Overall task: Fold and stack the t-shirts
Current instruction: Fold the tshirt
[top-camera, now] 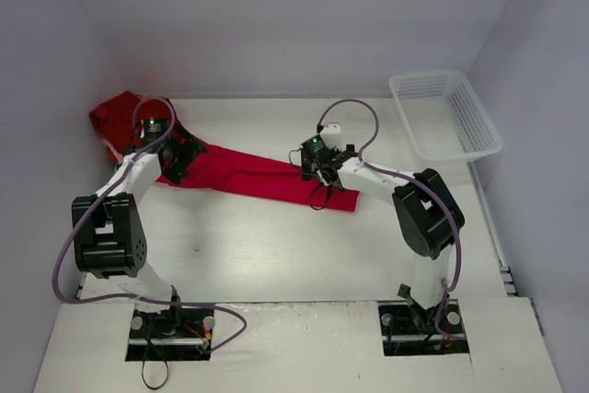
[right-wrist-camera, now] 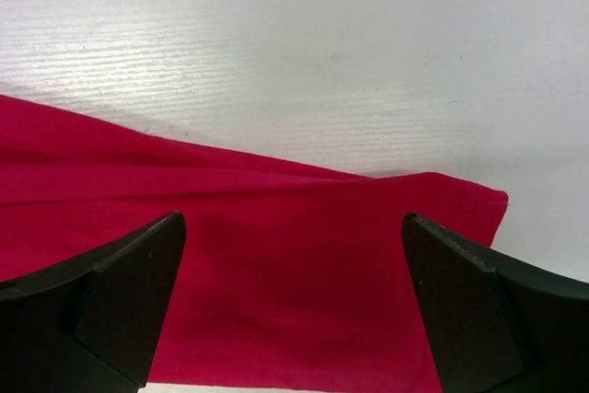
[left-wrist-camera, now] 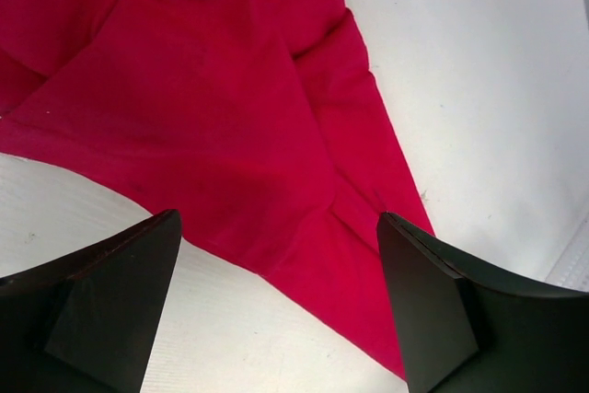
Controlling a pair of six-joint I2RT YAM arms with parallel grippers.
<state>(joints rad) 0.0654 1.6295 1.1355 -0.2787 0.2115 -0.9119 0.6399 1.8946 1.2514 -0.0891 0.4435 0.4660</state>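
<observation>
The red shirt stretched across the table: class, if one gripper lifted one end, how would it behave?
Probably floppy: the shirt lies flat with soft creases, so the rest would likely hang and drag. Likely light: it looks like thin cloth. A push would probably bunch it rather than slide it whole.

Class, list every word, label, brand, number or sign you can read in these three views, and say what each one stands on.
No readable text in any view.
The spread red t-shirt is plain: no print or tag shows.
The crumpled red t-shirt at the back left shows no lettering.
The white mesh basket carries no visible label.
The white table bears no marks that read as words or numbers.
</observation>
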